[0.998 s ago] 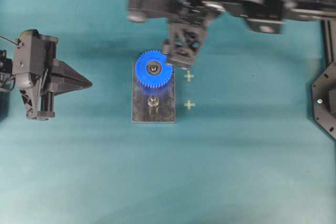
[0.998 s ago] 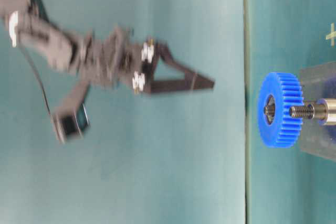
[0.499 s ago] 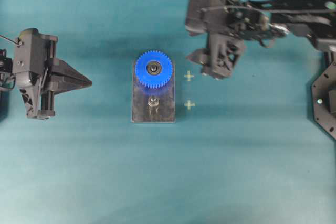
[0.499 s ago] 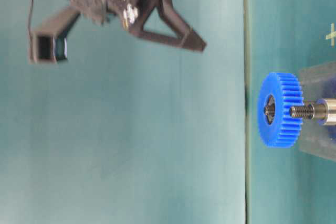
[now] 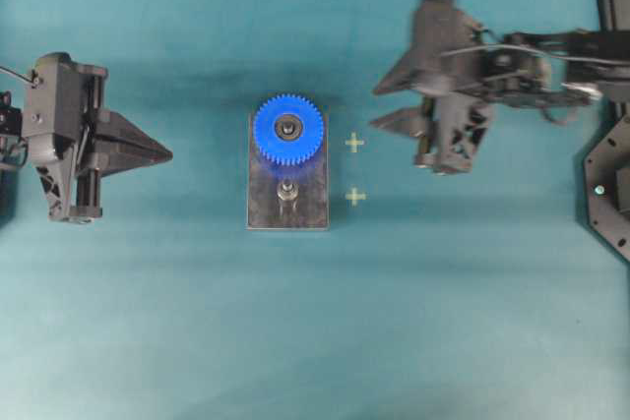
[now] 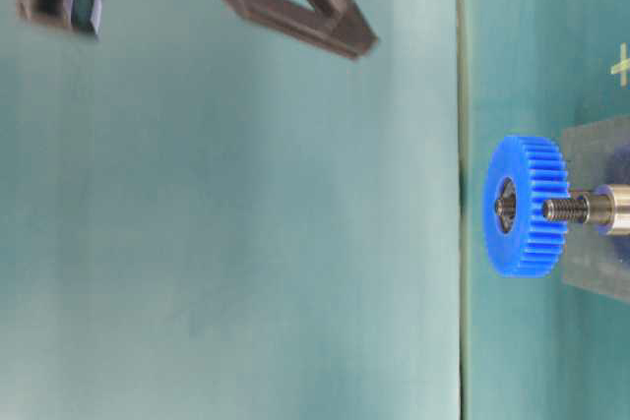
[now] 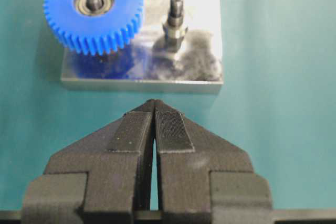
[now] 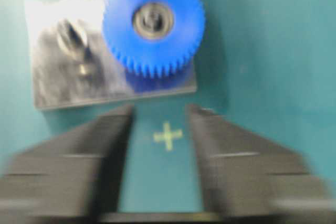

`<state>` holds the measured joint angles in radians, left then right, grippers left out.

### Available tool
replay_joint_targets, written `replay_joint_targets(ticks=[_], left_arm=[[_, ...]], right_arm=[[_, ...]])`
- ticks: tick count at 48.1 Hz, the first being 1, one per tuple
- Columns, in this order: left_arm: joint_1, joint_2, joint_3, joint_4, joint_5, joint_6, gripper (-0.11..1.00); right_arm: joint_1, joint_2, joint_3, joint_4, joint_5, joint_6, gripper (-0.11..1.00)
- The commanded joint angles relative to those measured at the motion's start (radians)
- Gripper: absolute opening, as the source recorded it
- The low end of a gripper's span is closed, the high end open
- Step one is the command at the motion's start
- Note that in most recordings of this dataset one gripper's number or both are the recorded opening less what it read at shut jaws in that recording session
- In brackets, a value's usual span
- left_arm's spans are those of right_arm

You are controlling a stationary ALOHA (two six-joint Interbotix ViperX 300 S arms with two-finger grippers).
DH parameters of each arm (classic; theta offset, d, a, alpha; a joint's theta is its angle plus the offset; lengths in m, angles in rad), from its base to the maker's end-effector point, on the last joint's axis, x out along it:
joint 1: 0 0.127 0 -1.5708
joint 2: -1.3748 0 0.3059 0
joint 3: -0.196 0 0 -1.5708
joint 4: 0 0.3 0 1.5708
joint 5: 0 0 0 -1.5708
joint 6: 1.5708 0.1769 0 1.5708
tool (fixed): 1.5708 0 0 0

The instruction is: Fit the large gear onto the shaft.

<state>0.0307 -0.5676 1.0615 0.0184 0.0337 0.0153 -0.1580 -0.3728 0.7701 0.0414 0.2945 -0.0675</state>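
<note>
The large gear (image 5: pixel 288 130), bright blue with a metal hub, lies flat over the far end of the grey plate (image 5: pixel 310 209), and the shaft end shows in its hub (image 7: pixel 94 1). The twin peg (image 5: pixel 286 191) stands bare beside it. My right gripper (image 5: pixel 375 108) hovers to the right of the gear, apart from it, open with only the table between its fingers (image 8: pixel 160 109). My left gripper (image 5: pixel 169 155) rests far to the left, shut and empty, its tips (image 7: pixel 155 103) pointing at the plate's long edge.
Two yellow cross marks (image 5: pixel 354 144) (image 5: pixel 355 197) are on the teal table just right of the plate. A black frame (image 5: pixel 610 184) stands at the right edge. In the table-level view one right finger (image 6: pixel 325 27) hangs high above the table.
My right gripper has drawn away from the gear, rightwards and upwards, and its jaws have narrowed. The gear, the plate and the left gripper have stayed put.
</note>
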Motion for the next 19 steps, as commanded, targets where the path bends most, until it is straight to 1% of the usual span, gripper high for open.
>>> replay_joint_targets(ticks=[1,4,6,12,14,15,19], left_arm=[[0.002,-0.011,-0.021,0.002,-0.011,0.002,0.0],[0.002,-0.015,-0.02,0.003,-0.011,0.002,0.0],[0.003,-0.018,-0.02,0.002,-0.011,0.002,0.0],[0.003,-0.021,-0.017,0.003,-0.011,0.003,0.0],[0.003,-0.023,-0.015,0.002,-0.011,0.003,0.0],[0.003,-0.021,-0.015,0.002,-0.011,0.003,0.0],[0.005,-0.021,-0.014,0.002,-0.011,0.003,0.0]], right_arm=[[0.003,-0.075,0.057,0.002,-0.103,0.017,0.34],[0.003,-0.121,0.109,0.002,-0.179,0.026,0.26],[0.003,-0.152,0.144,0.002,-0.238,0.034,0.23],[0.003,-0.236,0.244,0.002,-0.367,0.083,0.22],[0.006,-0.261,0.27,0.002,-0.383,0.109,0.22],[0.012,-0.276,0.288,0.002,-0.38,0.13,0.22],[0.032,-0.308,0.328,0.003,-0.357,0.17,0.21]])
